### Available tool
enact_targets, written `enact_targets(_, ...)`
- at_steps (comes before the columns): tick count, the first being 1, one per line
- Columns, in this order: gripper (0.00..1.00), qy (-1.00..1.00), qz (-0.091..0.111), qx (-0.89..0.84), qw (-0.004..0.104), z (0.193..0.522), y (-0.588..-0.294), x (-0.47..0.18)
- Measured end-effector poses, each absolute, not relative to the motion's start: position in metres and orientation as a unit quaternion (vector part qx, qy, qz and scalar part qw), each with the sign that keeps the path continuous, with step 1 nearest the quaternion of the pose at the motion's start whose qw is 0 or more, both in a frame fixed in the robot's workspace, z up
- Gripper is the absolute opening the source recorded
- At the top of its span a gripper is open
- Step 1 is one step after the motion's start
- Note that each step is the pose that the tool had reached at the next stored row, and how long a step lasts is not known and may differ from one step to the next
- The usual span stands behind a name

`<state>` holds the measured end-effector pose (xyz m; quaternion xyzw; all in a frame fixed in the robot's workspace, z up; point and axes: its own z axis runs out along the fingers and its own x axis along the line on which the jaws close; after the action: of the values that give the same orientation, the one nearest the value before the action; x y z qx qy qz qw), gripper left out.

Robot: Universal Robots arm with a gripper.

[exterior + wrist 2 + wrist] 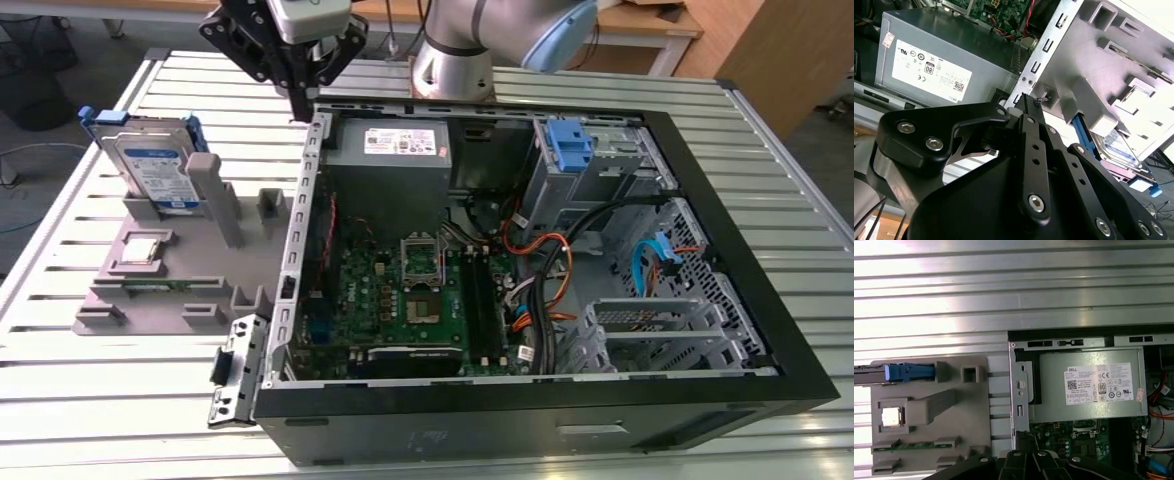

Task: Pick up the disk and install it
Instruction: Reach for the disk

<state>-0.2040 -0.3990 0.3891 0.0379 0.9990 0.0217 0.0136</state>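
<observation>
The disk stands on edge in a slot at the far end of a grey holder, on the exterior view's left; its silver face, white and blue label and blue carrier show. My gripper hangs to the disk's right, above the far left corner of the open computer case, fingers shut with nothing between them. In the second wrist view the gripper points at the case's edge, and the disk lies beyond it. Seen edge-on in the first wrist view, the disk is apart from the gripper.
The case lies open on a slatted metal table, showing a motherboard, cables and a grey power supply. An empty drive bay with a blue latch is at its far right. The arm's base stands behind the case.
</observation>
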Motion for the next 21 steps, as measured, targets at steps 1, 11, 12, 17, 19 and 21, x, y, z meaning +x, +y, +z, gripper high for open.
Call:
enact_targets(1, 0.10, 0.999, 0.022, 0.038, 0.014, 0.389, -0.399, -0.205)
enact_targets(11, 0.10, 0.999, 0.022, 0.038, 0.014, 0.389, -0.399, -0.219)
enact_targets(12, 0.10, 0.999, 0.022, 0.038, 0.014, 0.389, -0.399, -0.221)
enact_targets(17, 0.10, 0.999, 0.022, 0.038, 0.015, 0.388, -0.399, -0.231)
enact_targets(19, 0.10, 0.999, 0.022, 0.038, 0.015, 0.388, -0.399, -0.235)
enact_targets(21, 0.10, 0.999, 0.022, 0.038, 0.015, 0.388, -0.399, -0.238)
